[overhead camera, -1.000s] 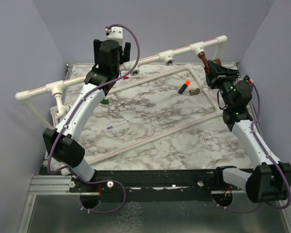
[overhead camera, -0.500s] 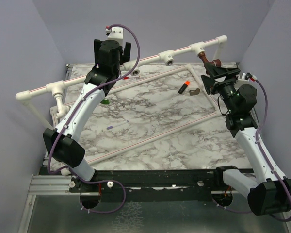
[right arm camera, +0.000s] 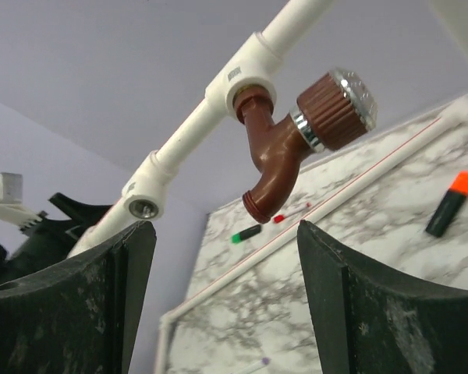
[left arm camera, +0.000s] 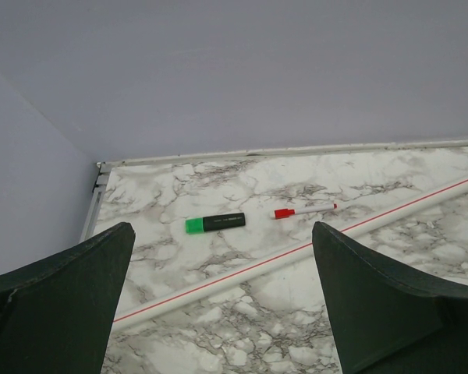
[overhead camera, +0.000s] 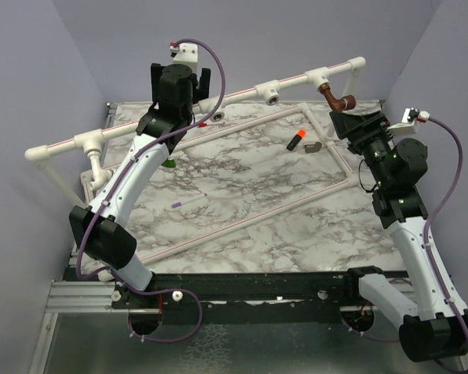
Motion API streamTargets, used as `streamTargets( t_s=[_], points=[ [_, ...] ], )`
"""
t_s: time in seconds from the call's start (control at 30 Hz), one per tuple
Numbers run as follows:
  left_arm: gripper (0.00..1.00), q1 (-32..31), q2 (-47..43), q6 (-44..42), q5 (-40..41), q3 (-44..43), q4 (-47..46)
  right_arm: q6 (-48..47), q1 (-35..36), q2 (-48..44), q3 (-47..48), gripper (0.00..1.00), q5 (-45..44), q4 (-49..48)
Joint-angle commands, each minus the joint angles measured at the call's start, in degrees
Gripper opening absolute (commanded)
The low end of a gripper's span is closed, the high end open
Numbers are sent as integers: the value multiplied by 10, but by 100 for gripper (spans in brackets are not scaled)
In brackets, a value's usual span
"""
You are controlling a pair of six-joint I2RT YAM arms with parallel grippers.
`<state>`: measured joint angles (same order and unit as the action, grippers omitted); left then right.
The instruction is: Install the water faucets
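Below the white pipe [right arm camera: 189, 131], the brown faucet [right arm camera: 274, 149] looks light, rigid, slick; my spread right tool [right arm camera: 225, 253] suits its ribbed knob [right arm camera: 333, 109].

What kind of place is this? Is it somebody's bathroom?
Probably not. It looks like a robot test bench: a marble-patterned table boxed in by plain lilac walls, with a white pipe frame propped over it and a brown faucet fitted into one joint.

Bright even diffuse light, faint soft shadows, glint on brown faucet [right arm camera: 279, 149]
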<state>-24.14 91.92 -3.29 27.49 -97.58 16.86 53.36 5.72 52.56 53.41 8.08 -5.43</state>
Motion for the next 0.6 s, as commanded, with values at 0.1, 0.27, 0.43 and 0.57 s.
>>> streamTargets(
  t_s=[0.1,0.27,0.43,0.57],
  points=[
    [97,-22,10,8,-24,10,40,-344,0,-19,23,78,-64,-7],
    [97,-23,10,8,-27,5,44,-580,0,-20,0,81,-31,-89],
    [97,-23,9,9,-31,6,45,-738,3,-17,-24,81,25,-134],
    [97,-24,8,10,-33,10,44,-866,4,-30,-60,84,123,-174]
  ],
)
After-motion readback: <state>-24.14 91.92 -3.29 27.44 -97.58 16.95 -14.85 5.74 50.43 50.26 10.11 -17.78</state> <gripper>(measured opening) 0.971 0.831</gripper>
